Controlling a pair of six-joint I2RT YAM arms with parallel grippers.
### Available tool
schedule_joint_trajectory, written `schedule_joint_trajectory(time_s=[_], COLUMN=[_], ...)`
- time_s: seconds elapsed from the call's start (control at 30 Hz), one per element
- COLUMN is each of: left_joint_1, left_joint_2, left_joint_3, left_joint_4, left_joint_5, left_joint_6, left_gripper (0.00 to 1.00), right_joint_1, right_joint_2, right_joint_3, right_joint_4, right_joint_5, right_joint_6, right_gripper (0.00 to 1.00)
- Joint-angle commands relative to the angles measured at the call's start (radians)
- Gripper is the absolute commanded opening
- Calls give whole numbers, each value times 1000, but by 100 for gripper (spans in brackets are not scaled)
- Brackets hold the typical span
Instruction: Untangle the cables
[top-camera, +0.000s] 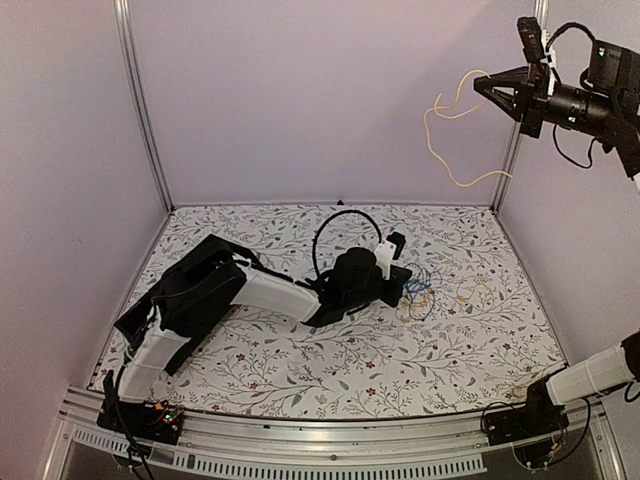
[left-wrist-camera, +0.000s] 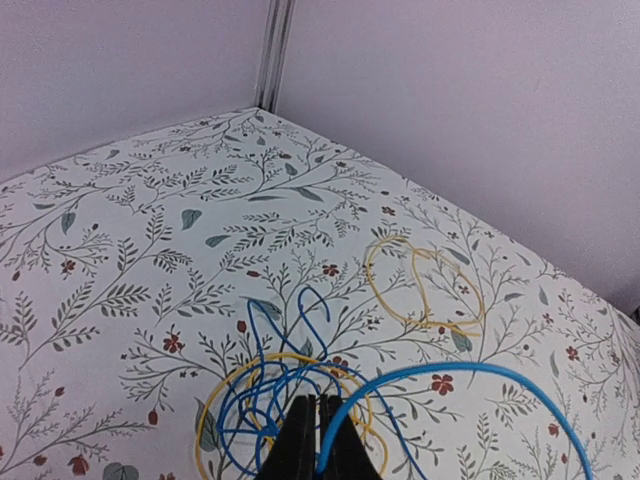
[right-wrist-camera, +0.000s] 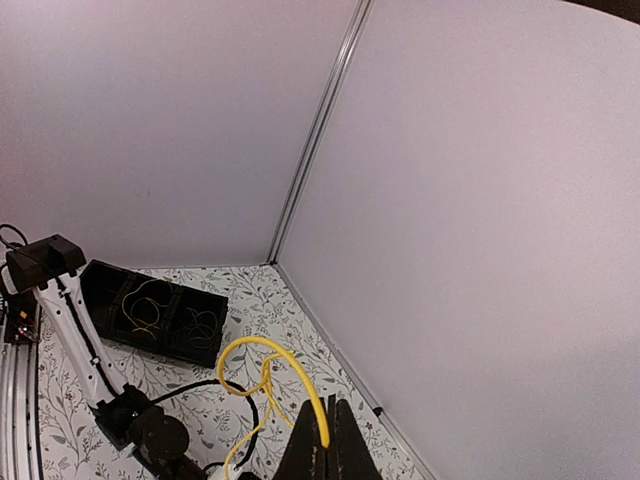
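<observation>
Top external view: the right claw (top-camera: 478, 85), raised high above the table (top-camera: 300, 370), is pinched shut on a dangling yellow cable (right-wrist-camera: 300, 375). The left claw (left-wrist-camera: 316, 440) sits low at the blue-and-yellow tangle (left-wrist-camera: 270, 400) mid-table, pinched shut on a blue cable (left-wrist-camera: 450, 366).

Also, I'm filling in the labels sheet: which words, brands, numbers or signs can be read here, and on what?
None can be read in any view.
The tablecloth bears only a leaf-and-flower print.
The circuit board at the near left is too small to show any marking.
</observation>
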Motion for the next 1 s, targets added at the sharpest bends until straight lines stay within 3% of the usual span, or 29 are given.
schedule_joint_trajectory(time_s=[0.0,0.07,0.2,0.43,0.63,0.8,0.97], left_joint_1=[12,13,12,-1,-29,-39,-40], left_joint_2=[-20,-77,-248,-575,-756,-772,-655], left_joint_3=[-15,-70,-258,-552,-644,-570,-366], left_joint_4=[9,33,131,117,64,-12,-169], left_joint_5=[21,25,40,27,-34,8,-8], left_joint_6=[-37,-32,-18,25,134,216,208], left_gripper=[5,30,49,57,59,61,62], right_joint_1=[-4,-3,-4,-2,5,43,90], right_joint_2=[25,28,3,1,46,101,134], right_joint_3=[36,-21,-187,-421,-564,-601,-608], right_joint_4=[28,46,119,187,223,212,208], right_joint_5=[-17,-22,-13,-38,-77,-84,-68], right_joint_6=[18,20,21,-6,-10,-18,-25], right_gripper=[0,0,0,0,0,0,0])
